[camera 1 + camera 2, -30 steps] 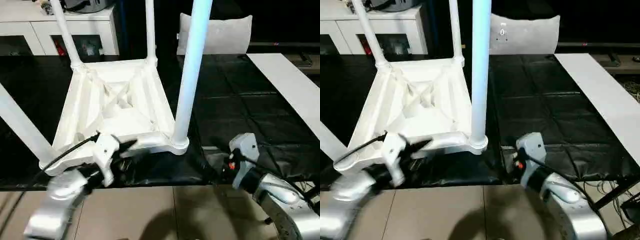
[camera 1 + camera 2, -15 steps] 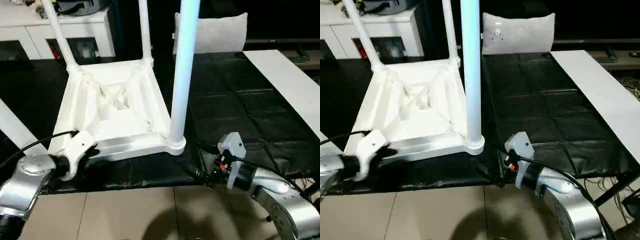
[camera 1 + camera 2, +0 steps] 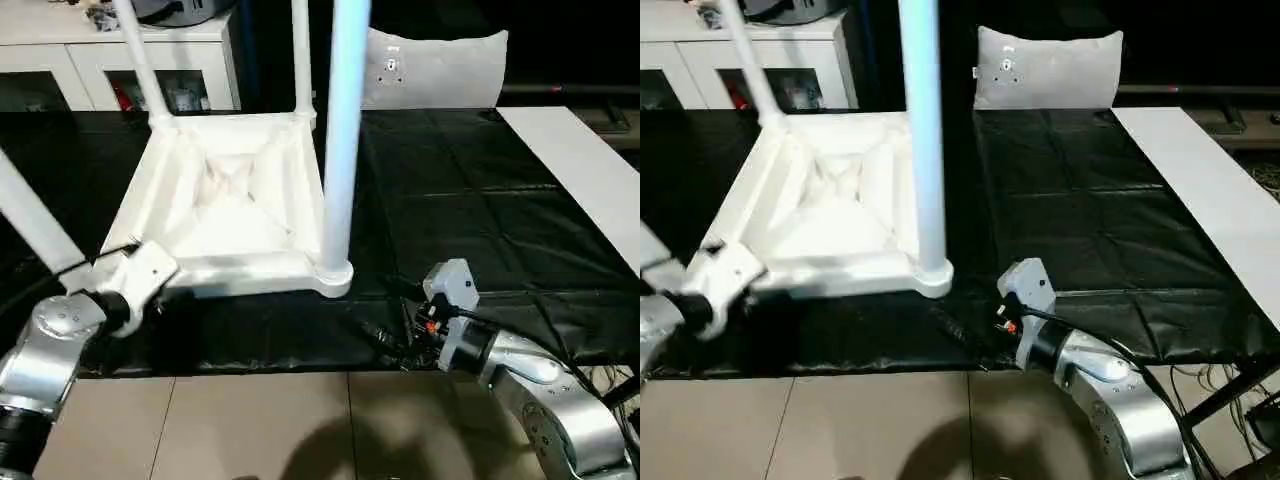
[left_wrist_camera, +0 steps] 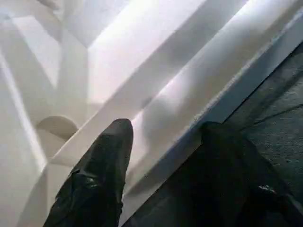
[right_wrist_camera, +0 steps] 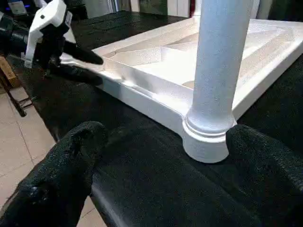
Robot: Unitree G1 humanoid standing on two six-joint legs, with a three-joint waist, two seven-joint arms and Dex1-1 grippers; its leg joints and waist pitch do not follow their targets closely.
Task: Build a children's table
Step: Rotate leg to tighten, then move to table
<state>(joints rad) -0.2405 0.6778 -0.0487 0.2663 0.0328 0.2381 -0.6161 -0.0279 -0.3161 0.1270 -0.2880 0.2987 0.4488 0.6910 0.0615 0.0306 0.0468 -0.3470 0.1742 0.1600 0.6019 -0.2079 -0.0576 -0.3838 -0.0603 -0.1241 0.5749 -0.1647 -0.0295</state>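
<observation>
The children's table (image 3: pixel 230 200) lies upside down on the black-covered worktop, ribbed underside up and its white legs standing in the corner sockets. The near-right leg (image 3: pixel 340 130) rises tall in front of me. My left gripper (image 4: pixel 165 130) is at the near-left rim, one finger on the ribbed inside and the other outside the rim, half open around it. My right gripper (image 5: pixel 177 142) is open at the worktop's front edge. Its fingers (image 5: pixel 71 161) are spread wide short of the near-right leg's base (image 5: pixel 206 137), without touching it.
The black worktop (image 3: pixel 470 200) ends just in front of both grippers, with tiled floor (image 3: pixel 250 420) below. A flat white board (image 3: pixel 580 170) lies along the right side. A grey cushion (image 3: pixel 440 65) and a white cabinet (image 3: pixel 100 70) stand behind.
My left gripper has slid left along the near rim to the near-left corner. The table's near edge has shifted left with it. My right gripper has stayed at the worktop's edge.
</observation>
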